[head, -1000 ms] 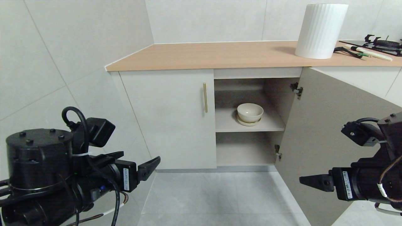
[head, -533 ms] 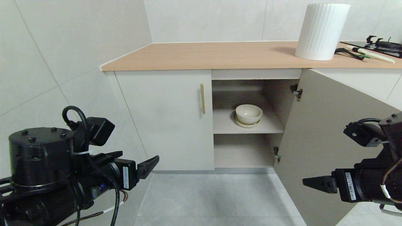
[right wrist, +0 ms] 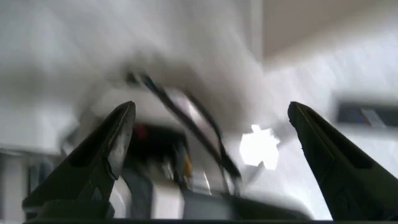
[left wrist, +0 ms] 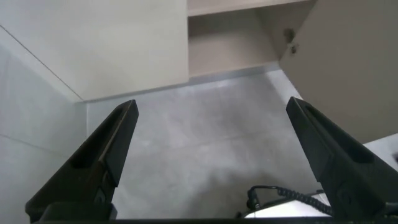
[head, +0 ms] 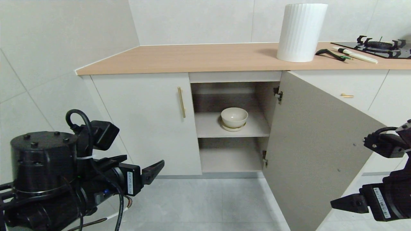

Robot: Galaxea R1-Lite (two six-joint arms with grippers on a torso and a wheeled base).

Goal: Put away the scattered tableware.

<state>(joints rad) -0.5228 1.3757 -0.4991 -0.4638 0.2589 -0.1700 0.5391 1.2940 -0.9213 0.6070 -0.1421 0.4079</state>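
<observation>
one cream bowl [head: 234, 116] on a saucer [head: 231, 129], on the middle shelf [head: 208, 126] behind the open cabinet door [head: 308, 144], white ribbed canister [head: 300, 32] and utensils [head: 346, 55] on the wooden countertop [head: 192, 57], grey tiled floor [head: 208, 205], left gripper [left wrist: 211, 149] and right gripper [right wrist: 211, 149] both spread wide, grasping nothing

left hand [left wrist: 211, 162] low, fingers spread, right hand [right wrist: 211, 162] low, fingers spread
</observation>
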